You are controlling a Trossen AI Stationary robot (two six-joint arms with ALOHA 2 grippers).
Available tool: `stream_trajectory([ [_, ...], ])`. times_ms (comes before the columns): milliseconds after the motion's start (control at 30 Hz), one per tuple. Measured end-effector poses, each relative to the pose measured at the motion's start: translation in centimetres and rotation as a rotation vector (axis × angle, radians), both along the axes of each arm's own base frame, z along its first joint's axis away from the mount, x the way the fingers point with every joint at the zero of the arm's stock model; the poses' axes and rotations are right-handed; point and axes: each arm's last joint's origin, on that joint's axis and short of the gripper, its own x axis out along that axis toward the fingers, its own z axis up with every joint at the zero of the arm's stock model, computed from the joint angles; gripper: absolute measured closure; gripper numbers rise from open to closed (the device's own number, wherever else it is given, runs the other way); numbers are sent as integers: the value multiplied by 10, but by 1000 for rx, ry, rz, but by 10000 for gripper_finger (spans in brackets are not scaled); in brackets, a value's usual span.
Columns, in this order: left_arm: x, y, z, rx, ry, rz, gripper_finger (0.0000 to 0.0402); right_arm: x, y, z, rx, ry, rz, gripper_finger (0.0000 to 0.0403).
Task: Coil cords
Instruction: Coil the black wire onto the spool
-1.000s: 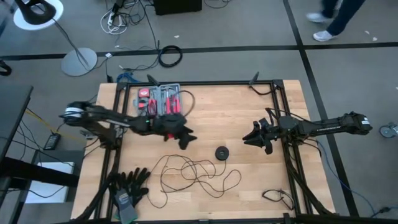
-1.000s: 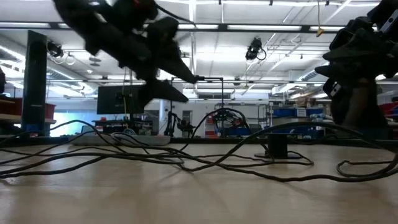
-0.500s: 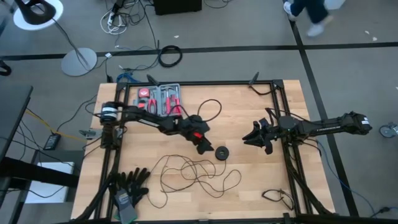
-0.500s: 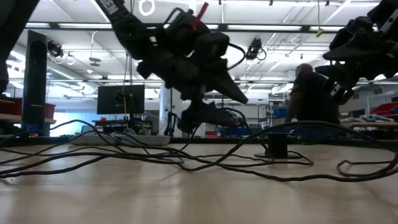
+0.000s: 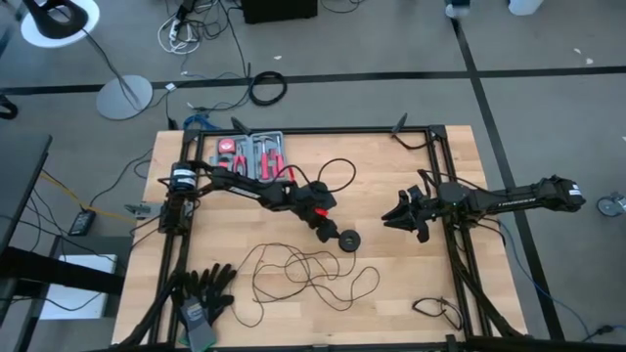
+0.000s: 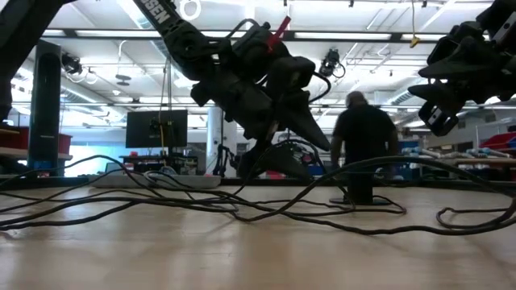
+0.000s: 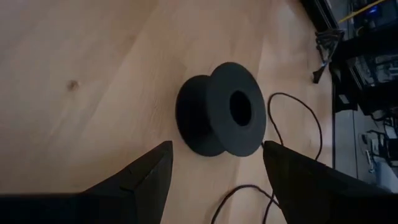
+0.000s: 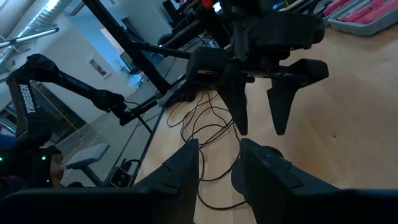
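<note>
Black fingers of the left gripper (image 7: 214, 180) stand apart, one on each side of the spool-shaped puck (image 7: 222, 109) at the end of the cord, without touching it as far as I can see. From overhead the left gripper (image 5: 331, 233) sits just beside that puck (image 5: 348, 241), near the middle of the wooden table (image 5: 391, 166).

Out from the puck, the cord (image 5: 311, 274) runs toward the front of the table and lies in a loose tangle of overlapping loops. It is very thin and flexible, and I would judge it light, with enough stiffness to hold some loops up off the table; pull one strand and the rest will likely drag and snag across itself. The puck looks hard and smooth, with a waist between two rims, so that waist seems the surest place to grip, and the one firm point to wind around.

Off to the other side, the right gripper (image 5: 400, 215) waits above the table with its fingers slightly apart and empty. Behind the left arm sits a tray of red-handled tools (image 5: 250, 156).
</note>
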Motion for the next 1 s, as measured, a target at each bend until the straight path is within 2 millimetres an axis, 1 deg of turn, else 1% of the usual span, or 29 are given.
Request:
stream_trajectory([
  [167,0,-4,0,-33,13,23,153,0,0,0,0,1,0,284],
  [333,2,-9,1,-24,8,38,175,0,0,0,0,1,0,284],
  [433,6,-10,-4,-33,5,53,189,0,0,0,0,0,0,284],
  [467,8,-10,-9,-39,21,51,193,0,0,0,0,1,0,284],
  [567,17,-10,-17,-57,32,34,202,0,0,0,0,0,0,284],
  [633,23,-11,-18,-78,35,27,205,0,0,0,0,-2,0,284],
  [700,29,-11,-16,-87,5,16,208,0,0,1,0,-7,0,284],
  [900,36,-11,-9,-83,-20,9,209,0,0,1,0,-10,0,284],
  [1000,37,-10,-9,-67,-19,26,213,0,0,2,0,-16,0,284],
])
